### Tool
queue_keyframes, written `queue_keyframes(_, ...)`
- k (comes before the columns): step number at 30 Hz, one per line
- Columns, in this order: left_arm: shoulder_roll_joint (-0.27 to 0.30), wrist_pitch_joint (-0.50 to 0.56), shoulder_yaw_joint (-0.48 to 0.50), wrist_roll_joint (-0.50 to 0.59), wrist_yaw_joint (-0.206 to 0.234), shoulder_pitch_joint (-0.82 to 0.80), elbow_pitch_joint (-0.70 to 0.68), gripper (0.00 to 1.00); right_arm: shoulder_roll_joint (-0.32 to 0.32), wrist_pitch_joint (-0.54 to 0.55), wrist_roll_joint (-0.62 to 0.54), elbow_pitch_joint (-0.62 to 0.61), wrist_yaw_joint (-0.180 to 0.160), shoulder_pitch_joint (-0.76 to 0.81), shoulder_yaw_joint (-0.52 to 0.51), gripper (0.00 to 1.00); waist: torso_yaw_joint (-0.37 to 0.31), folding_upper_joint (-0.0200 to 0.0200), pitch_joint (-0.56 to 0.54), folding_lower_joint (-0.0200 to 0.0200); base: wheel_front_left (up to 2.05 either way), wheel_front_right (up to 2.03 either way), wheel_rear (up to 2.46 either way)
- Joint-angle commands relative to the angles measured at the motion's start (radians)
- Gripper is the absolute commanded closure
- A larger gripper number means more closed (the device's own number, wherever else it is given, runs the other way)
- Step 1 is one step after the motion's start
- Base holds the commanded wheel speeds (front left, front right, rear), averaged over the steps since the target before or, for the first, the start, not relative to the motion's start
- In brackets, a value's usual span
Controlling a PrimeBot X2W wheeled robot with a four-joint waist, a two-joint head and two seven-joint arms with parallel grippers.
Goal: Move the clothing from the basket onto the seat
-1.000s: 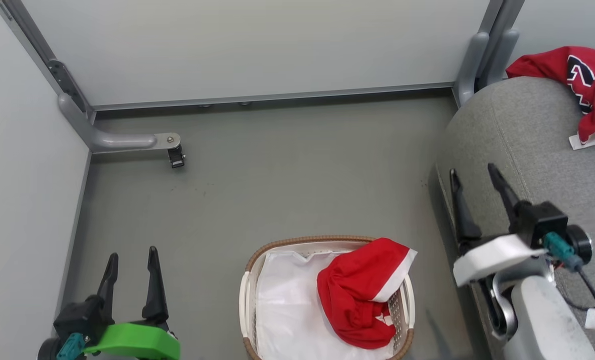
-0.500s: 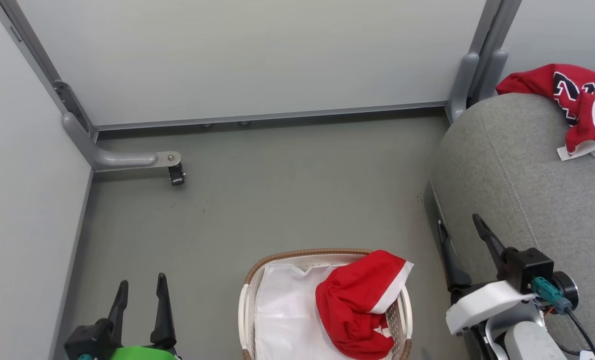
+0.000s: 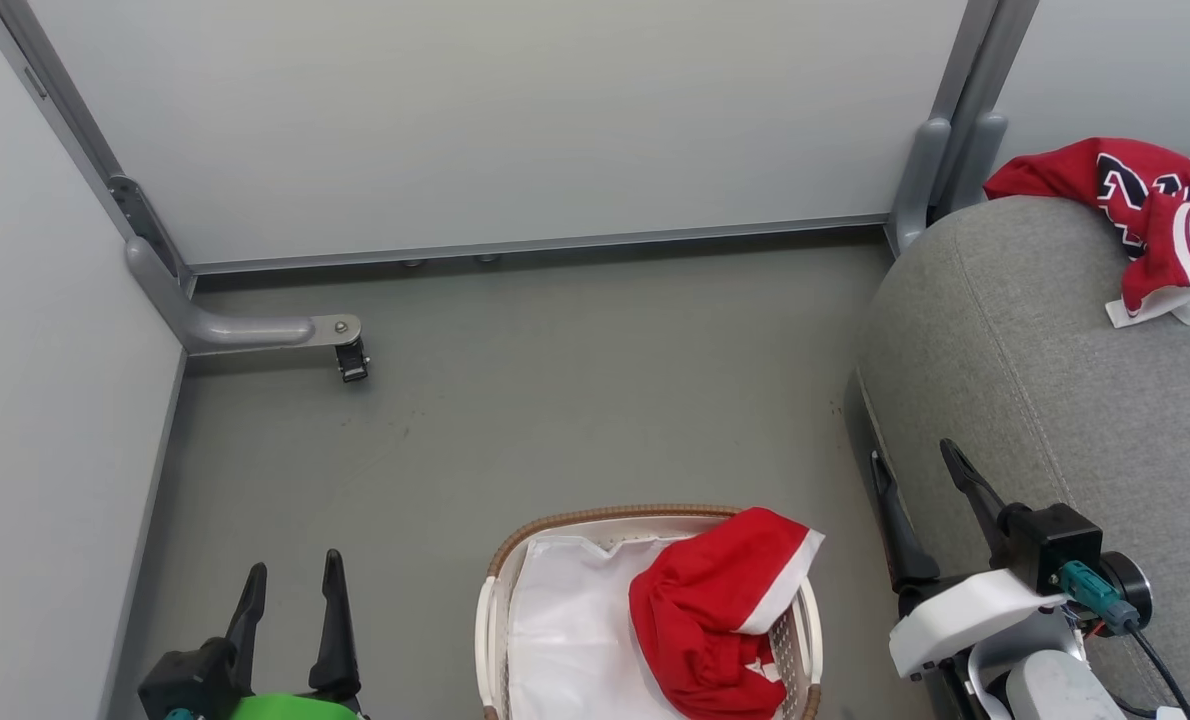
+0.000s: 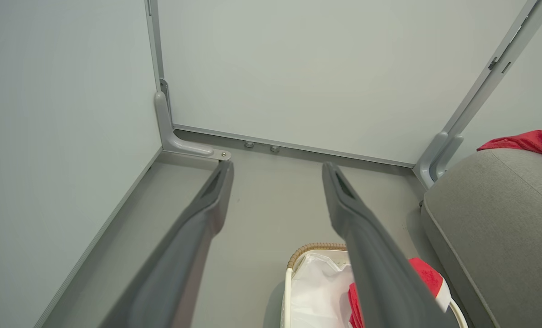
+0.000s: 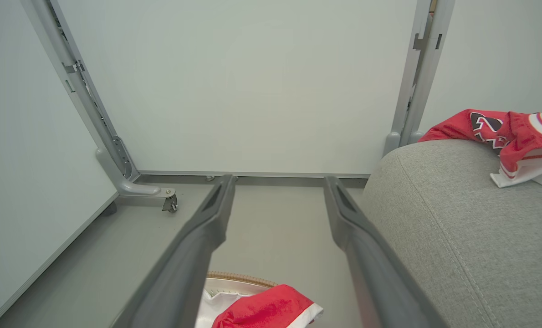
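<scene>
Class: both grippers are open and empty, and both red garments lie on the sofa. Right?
No. Only one red garment lies on the sofa; the other garment is in the basket, as the head view shows. The left gripper and right gripper are open and empty.

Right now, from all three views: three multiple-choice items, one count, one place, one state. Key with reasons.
1. How many red garments lie in the basket? A) none B) one C) three
2. Where is the emblem garment? A) on the floor B) on the grey sofa C) in the basket
3. The left gripper and right gripper are: A) both open, empty B) both shut C) both shut on cloth

1 B: a single red garment rests on the white liner.
2 B: it lies on top of the sofa.
3 A: each pair of fingers stands apart with nothing between.
</scene>
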Motion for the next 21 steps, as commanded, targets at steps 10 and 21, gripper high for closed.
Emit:
queue_keyframes(10, 0.000, -0.001, -0.002, 0.000, -0.004, -0.016, -0.001, 0.00, -0.004, -0.005, -0.003, -0.002, -0.001, 0.003, 0.003, 0.00, 0.005, 0.0000, 0.009, 0.0001, 0.00, 0.00, 0.00)
queue_keyframes(21, 0.000, -0.001, -0.035, 0.028, -0.012, -0.072, 0.003, 0.00, -0.003, -0.005, -0.026, -0.024, -0.001, -0.039, -0.023, 0.00, 0.014, 0.0000, 0.074, 0.0001, 0.00, 0.00, 0.00)
